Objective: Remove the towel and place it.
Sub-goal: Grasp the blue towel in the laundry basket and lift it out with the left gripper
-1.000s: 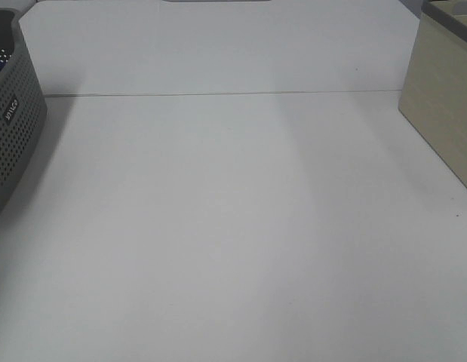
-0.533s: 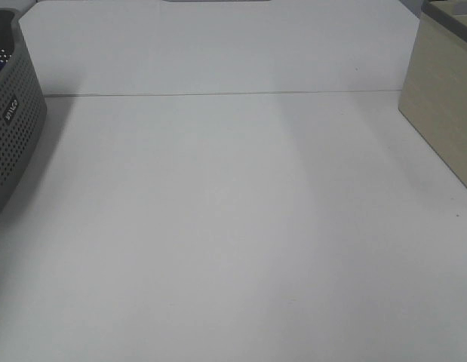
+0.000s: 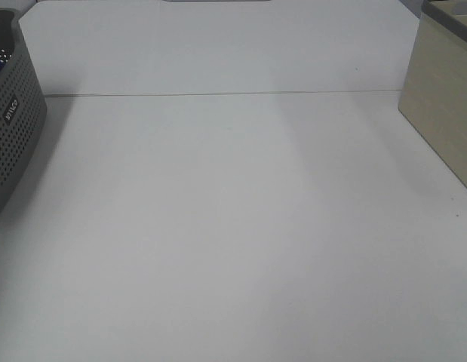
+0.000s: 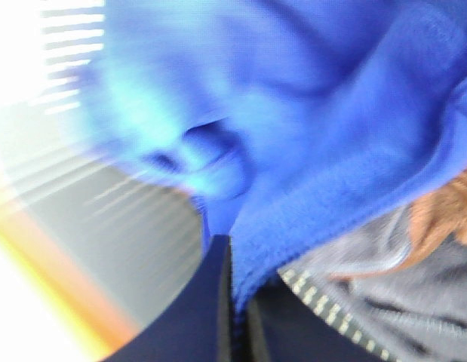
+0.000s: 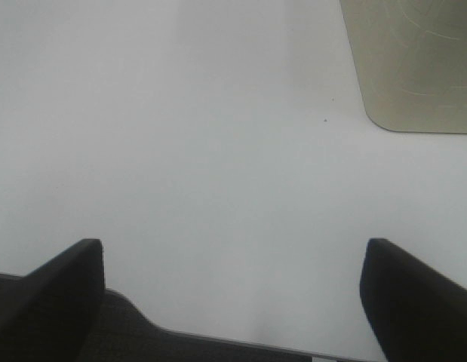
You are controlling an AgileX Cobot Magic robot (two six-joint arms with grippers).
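In the left wrist view the deep blue plush towel (image 4: 308, 113) fills most of the picture, blurred. My left gripper (image 4: 235, 302) is shut on a fold of the towel, its two dark fingers pressed together with blue cloth between them. Under the towel lies the grey perforated basket (image 4: 369, 309). In the exterior high view only the basket (image 3: 10, 128) shows at the far left edge, with a sliver of blue inside it; neither gripper is in that view. My right gripper (image 5: 231, 253) stands open over bare white table with nothing between its fingers.
A beige box (image 3: 444, 105) stands at the table's right edge, also in the right wrist view as the beige box (image 5: 414, 68). An orange-brown cloth (image 4: 444, 219) lies beside the towel in the basket. A seam crosses the white table (image 3: 233, 226) at the back.
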